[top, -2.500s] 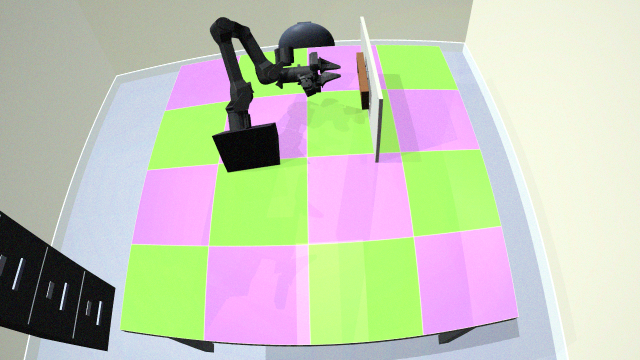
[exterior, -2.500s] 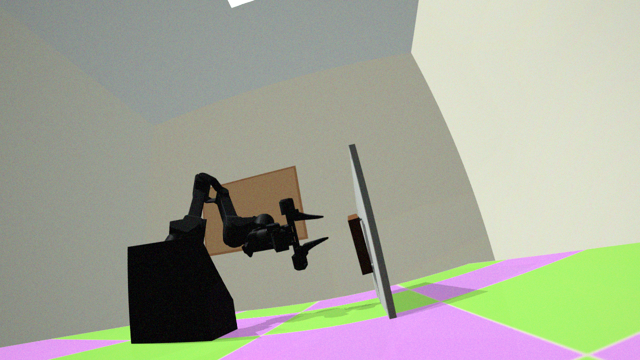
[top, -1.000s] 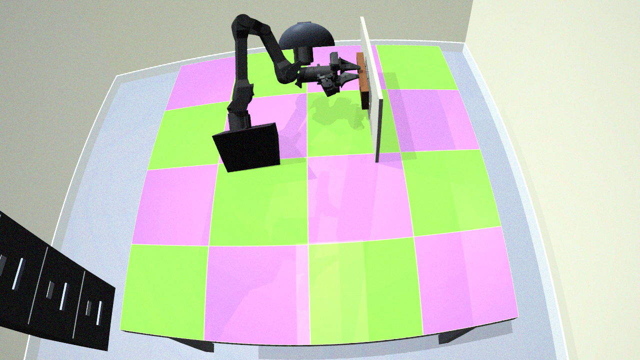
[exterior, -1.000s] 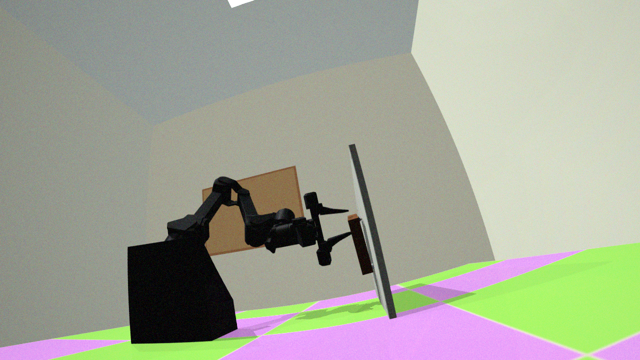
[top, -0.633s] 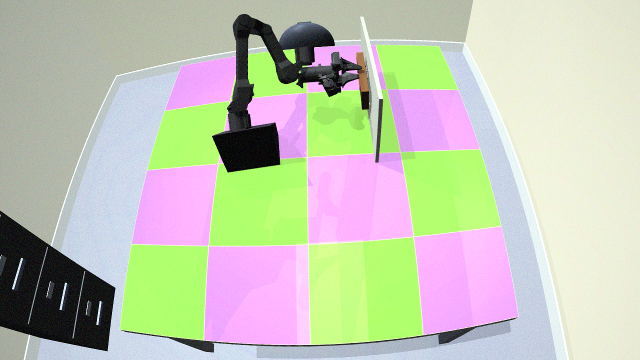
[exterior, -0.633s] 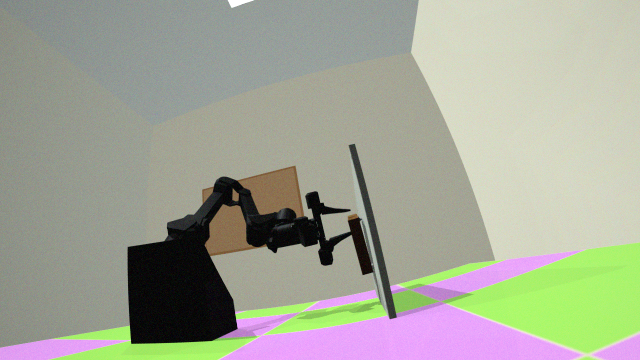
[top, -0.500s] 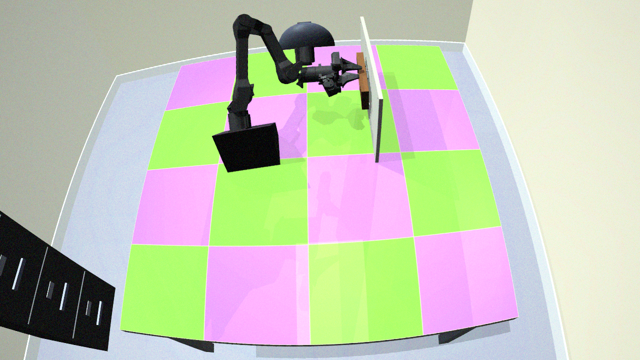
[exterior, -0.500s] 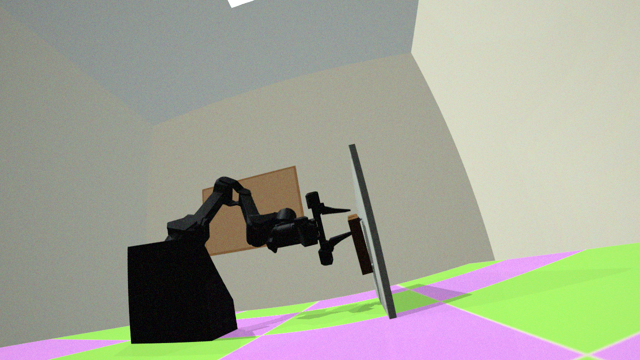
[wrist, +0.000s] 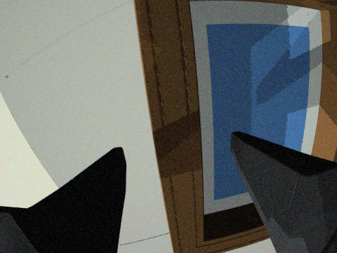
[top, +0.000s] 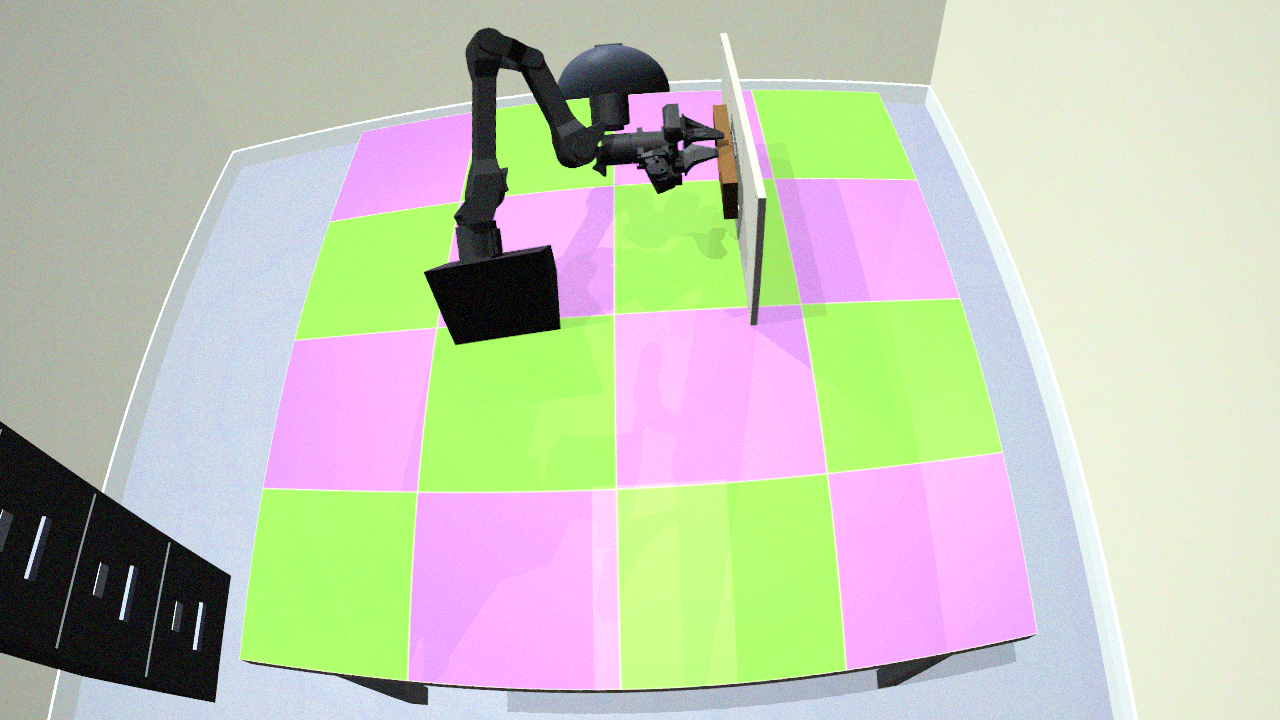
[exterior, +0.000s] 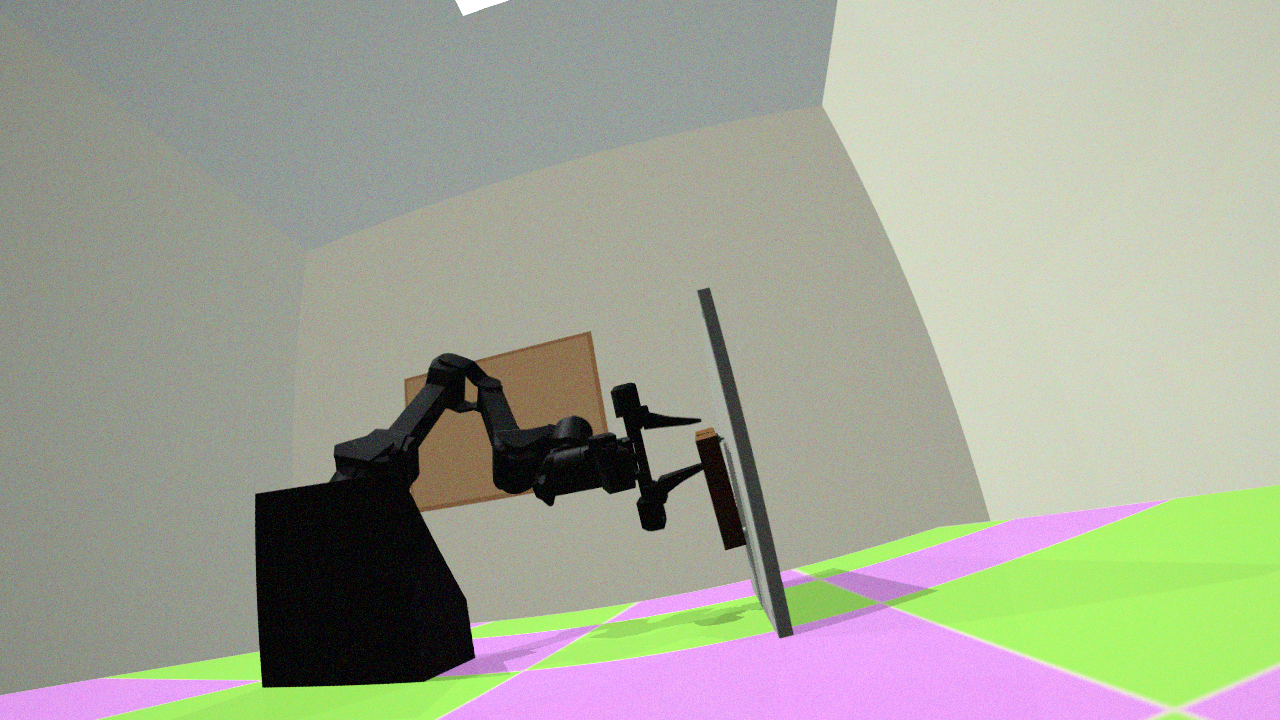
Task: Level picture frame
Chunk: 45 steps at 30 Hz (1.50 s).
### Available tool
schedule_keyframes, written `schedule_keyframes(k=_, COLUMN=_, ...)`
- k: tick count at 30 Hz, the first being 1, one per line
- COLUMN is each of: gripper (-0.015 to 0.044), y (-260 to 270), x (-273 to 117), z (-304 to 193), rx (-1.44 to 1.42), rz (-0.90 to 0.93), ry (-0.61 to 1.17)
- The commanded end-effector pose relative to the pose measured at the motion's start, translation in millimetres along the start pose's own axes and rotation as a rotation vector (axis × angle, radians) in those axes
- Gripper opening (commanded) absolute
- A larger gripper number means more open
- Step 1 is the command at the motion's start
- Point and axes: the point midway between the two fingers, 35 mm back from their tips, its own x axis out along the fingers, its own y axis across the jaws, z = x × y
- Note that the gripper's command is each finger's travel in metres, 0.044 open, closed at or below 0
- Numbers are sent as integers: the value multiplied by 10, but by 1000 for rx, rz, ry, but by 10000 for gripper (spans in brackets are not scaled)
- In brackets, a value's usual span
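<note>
The brown picture frame (top: 730, 198) (exterior: 721, 501) (wrist: 168, 70) with a blue picture hangs on the near face of the pale upright panel (top: 758, 255) (exterior: 750, 483) (wrist: 95, 88). My gripper (top: 719, 143) (exterior: 700, 443) (wrist: 178, 148) is open at the frame's top rail. In the exterior view one finger is above the rail and the other is in front of the frame below it. In the wrist view the fingers stand on either side of that rail, with a gap to each side. The screw and notched strip are hidden. I cannot tell exactly how far the frame tilts.
A dark dome (top: 614, 71) stands behind the arm. The arm's black pedestal (top: 501, 300) (exterior: 349, 591) stands on the checkered table (top: 716, 394) (exterior: 1074, 608). A brown board (exterior: 537, 385) is on the wall behind. A black slotted unit (top: 116, 617) is at the lower left.
</note>
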Motion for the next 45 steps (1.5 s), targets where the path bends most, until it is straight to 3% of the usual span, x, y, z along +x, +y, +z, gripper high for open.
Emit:
schedule_keyframes(k=1, gripper=260, y=-1, x=2, z=-7, rx=-5, rz=-1, ry=4)
schedule_keyframes(k=4, gripper=260, y=-2, x=4, z=-11, rx=-4, rz=-1, ry=4)
schedule_keyframes(k=11, gripper=76, y=-2, x=4, z=-11, rx=-4, rz=-1, ry=4)
schedule_keyframes(k=19, gripper=3, y=-2, x=4, z=-11, rx=-4, rz=-1, ry=4)
schedule_keyframes(k=45, gripper=0, y=54, x=4, z=-3, rx=-5, rz=-1, ry=4)
